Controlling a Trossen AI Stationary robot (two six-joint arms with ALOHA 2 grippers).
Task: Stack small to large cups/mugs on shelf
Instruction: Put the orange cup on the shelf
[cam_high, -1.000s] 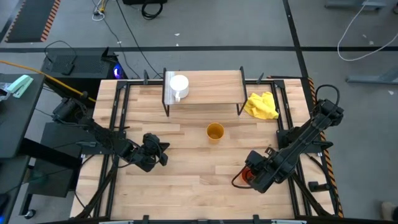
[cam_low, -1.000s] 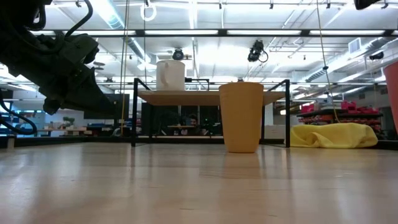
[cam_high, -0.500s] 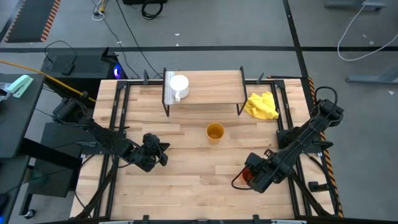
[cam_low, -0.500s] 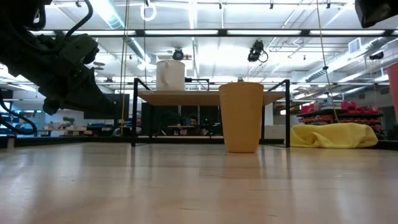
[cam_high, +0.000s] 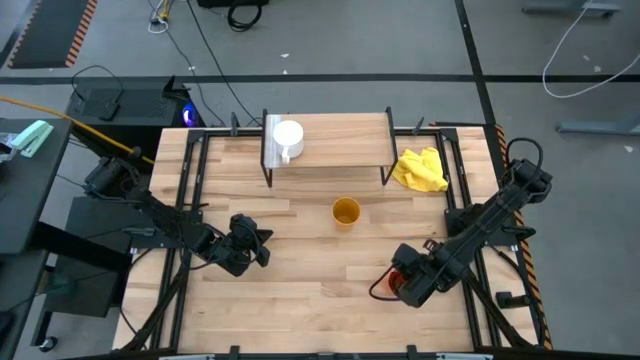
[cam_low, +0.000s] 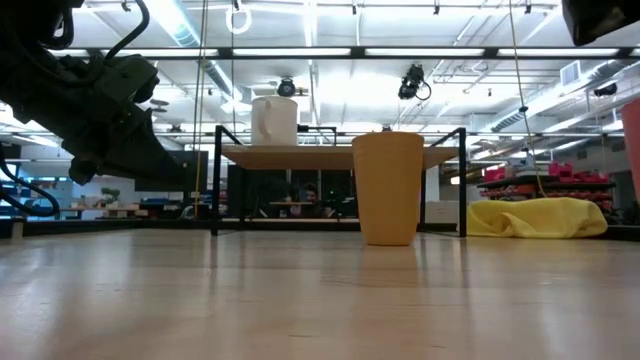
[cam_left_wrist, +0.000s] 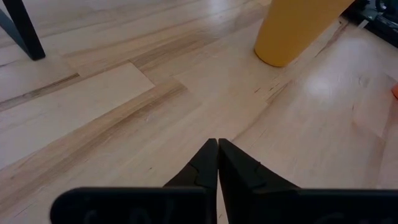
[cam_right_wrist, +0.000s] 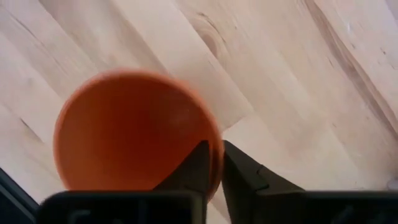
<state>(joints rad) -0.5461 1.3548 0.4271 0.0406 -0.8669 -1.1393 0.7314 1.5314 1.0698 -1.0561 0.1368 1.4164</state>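
**Right tool clamped on orange cup rim; white mug alone on shelf**

Right tool (cam_right_wrist: 213, 163) sits low at the near right part of the bench (cam_high: 300, 290), fingers pinched on the rim of the orange cup (cam_right_wrist: 134, 130), one finger inside the wall, one outside. Cup opening faces the wrist camera; nothing visible inside it. In the high view the orange cup (cam_high: 398, 284) shows only as a sliver under the right tool (cam_high: 405, 285); cannot tell if it touches the bench.

Left tool (cam_left_wrist: 217, 155) is closed, fingertips together, holding nothing, hovering over bare bench. It waits at the near left (cam_high: 262, 245), well apart from the right tool.

Yellow cup (cam_high: 346, 212) stands upright on the bench, between the two tools and farther back, ahead of the left tool and apart from it. Looks empty from above. Same cup in low view (cam_low: 388, 188), in front of the shelf.

Shelf (cam_high: 340, 140) stands beyond the yellow cup, far from both tools. White mug (cam_high: 288, 137) stands on its left end, the only thing on it; contents cannot be told. Low view shows the mug (cam_low: 274, 121) on the shelf top (cam_low: 330, 155).

Yellow cloth (cam_high: 420, 169) lies crumpled on the bench just beside the shelf's right end, beyond the right tool.
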